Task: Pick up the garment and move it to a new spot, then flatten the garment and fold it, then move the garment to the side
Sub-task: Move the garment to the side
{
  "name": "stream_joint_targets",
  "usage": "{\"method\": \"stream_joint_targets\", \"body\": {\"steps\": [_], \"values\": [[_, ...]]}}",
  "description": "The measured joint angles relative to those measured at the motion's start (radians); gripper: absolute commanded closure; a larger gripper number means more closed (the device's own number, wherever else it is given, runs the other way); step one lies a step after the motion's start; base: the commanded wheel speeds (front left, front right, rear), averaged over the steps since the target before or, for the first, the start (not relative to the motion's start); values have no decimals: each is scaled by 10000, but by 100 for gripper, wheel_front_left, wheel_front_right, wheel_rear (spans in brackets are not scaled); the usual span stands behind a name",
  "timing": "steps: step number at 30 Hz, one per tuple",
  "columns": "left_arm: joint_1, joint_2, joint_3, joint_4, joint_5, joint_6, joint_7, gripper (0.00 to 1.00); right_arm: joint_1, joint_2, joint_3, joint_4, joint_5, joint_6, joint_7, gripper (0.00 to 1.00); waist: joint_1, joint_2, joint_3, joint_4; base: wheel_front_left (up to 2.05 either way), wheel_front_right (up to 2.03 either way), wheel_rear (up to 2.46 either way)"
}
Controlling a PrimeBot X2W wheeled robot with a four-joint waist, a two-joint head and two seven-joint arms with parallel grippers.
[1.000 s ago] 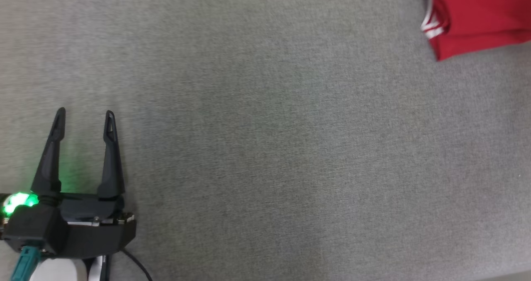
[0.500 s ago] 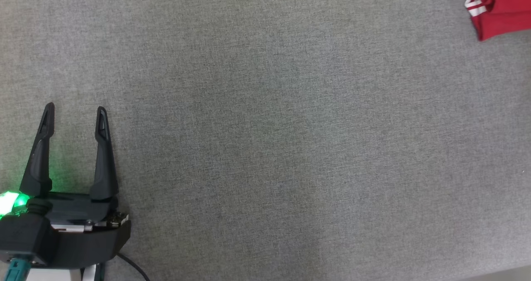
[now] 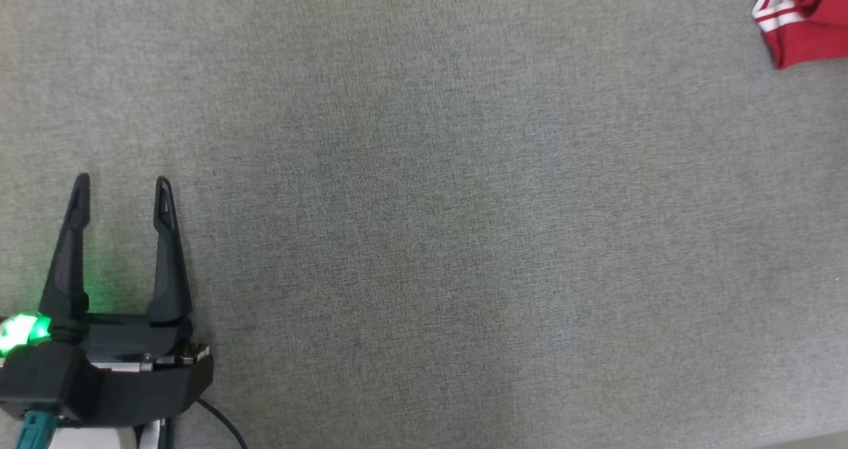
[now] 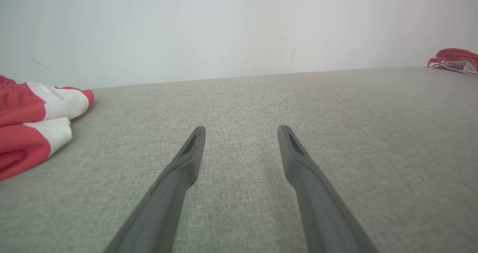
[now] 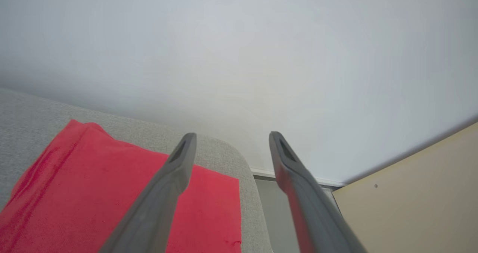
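Both spread | right tool (image 5: 231,134) over garment (image 5: 93,193) | left tool (image 3: 122,181) well apart from it

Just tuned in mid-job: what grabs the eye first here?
The folded red garment lies at the far right corner of the grey surface, with the right gripper over it, jaws open. The left gripper sits at the head view's lower left, jaws open, a green light at its base. A red-and-white pile lies at the left wrist view's left edge.
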Motion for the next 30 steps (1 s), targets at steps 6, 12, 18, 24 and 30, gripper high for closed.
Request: {"method": "stream_joint_targets", "body": {"steps": [6, 12, 18, 24, 30], "values": [[224, -138, 6, 405, -201, 46, 12, 0, 439, 667, -186, -228, 268, 0, -955, 0, 0, 0, -578, 9, 0, 0, 0], [608, -293, 75, 744, -345, 82, 12, 0, 1537, 1423, -579, -966, 548, 0, -1323, 0, 0, 0, -1446, 57, 0, 0, 0], [1143, -405, 194, 1047, -418, 81, 12, 0, 3288, 1998, -1390, -2222, 458, 0, -1365, 0, -1, -1, -2462, 135, 0, 0, 0], [1531, -476, 311, 1229, -477, 75, 12, 0, 5110, 2648, -2247, -3388, -104, 0, -1365, 0, -2, -1, -3289, 206, 0, 0, 0], [1915, -571, 328, 1360, -481, 59, 10, 0, 7378, 3448, -3333, -4824, -644, 0, -1367, 0, -3, -1, -4168, 320, 0, 0, 0]]}}
